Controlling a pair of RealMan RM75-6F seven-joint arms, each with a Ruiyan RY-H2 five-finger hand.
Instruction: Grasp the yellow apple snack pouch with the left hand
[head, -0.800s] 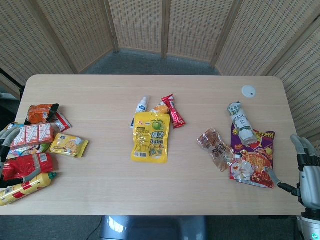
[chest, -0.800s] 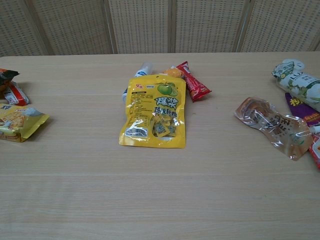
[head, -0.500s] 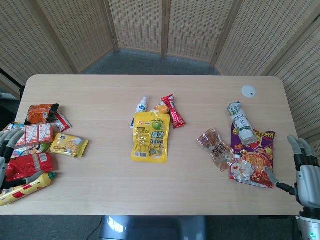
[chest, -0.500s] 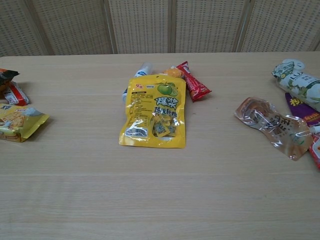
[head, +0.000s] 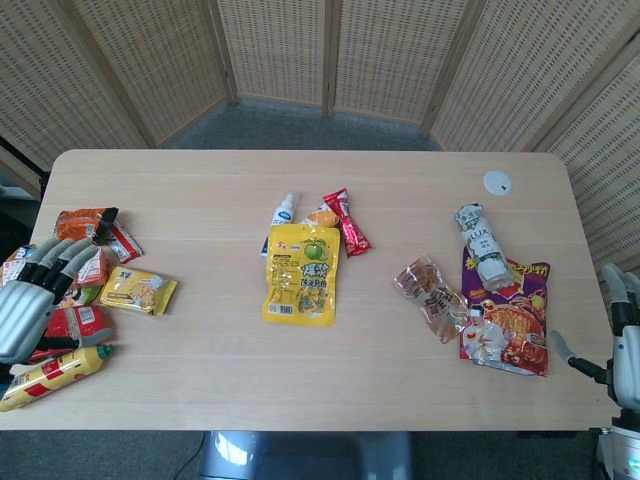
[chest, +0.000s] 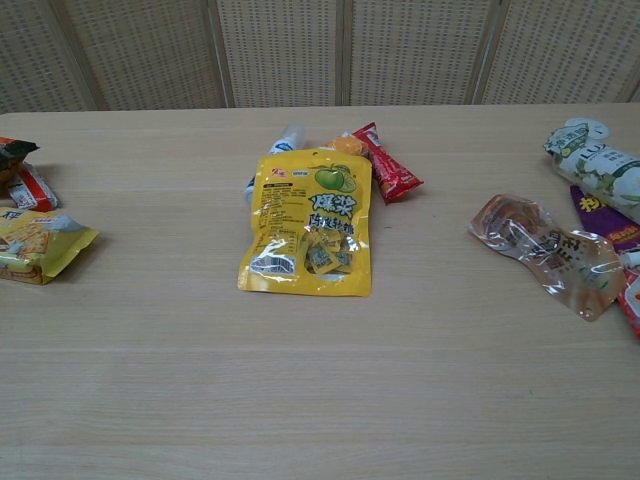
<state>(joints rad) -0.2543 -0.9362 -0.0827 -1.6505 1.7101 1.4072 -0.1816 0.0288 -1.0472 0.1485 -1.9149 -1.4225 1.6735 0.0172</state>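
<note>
The yellow apple snack pouch (head: 301, 274) lies flat in the middle of the table (head: 230, 350), green apple print at its top; the chest view shows the pouch (chest: 308, 222) too. My left hand (head: 32, 295) hovers at the table's left edge above a heap of snack packs, fingers spread and holding nothing, far left of the pouch. My right hand (head: 624, 340) sits off the table's right edge, fingers apart and empty. Neither hand appears in the chest view.
Touching the pouch's top edge are a small white bottle (head: 284, 212), an orange item (head: 320, 216) and a red stick pack (head: 347, 221). Yellow cracker pack (head: 138, 290) and red packs lie left. A clear bag (head: 433, 296), a red-purple bag (head: 506, 318) and a LUX pack (head: 479, 243) lie right.
My left hand has risen and moved in over the snack heap at the left edge. My right hand has drifted slightly further right and down off the table edge.
</note>
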